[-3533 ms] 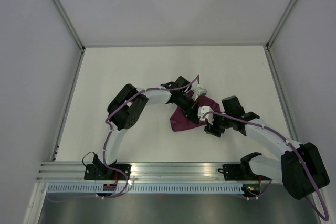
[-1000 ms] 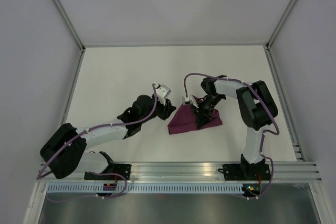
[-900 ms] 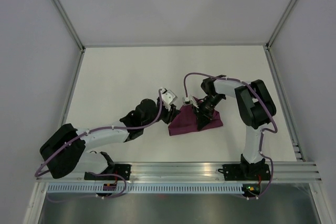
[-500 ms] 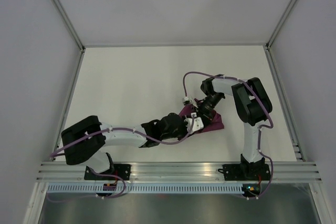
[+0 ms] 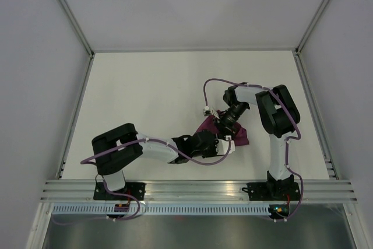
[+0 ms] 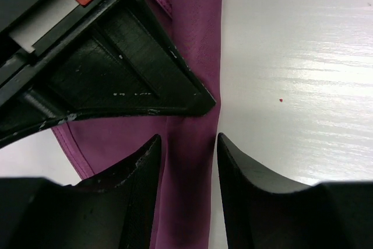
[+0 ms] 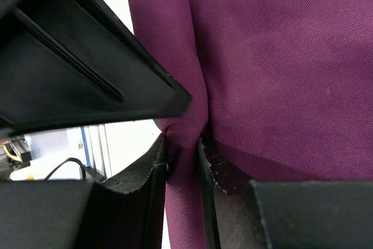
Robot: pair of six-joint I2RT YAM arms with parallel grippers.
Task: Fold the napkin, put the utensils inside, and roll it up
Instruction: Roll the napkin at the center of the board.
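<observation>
Swung across since earlier, the left gripper [image 6: 187,144] straddles a fold of the napkin [image 6: 198,27], jaws apart — the right gripper [image 7: 183,144] pinches the cloth tight.

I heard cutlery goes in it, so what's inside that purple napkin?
Only purple folds show. The napkin lies bunched on the table, with the right gripper pinching one fold. No utensils are visible in any view; the cloth hides whatever is inside.

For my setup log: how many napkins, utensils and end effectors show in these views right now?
napkin: 1
utensils: 0 in view
end effectors: 2, the left end effector and the right end effector
total: 3
</observation>
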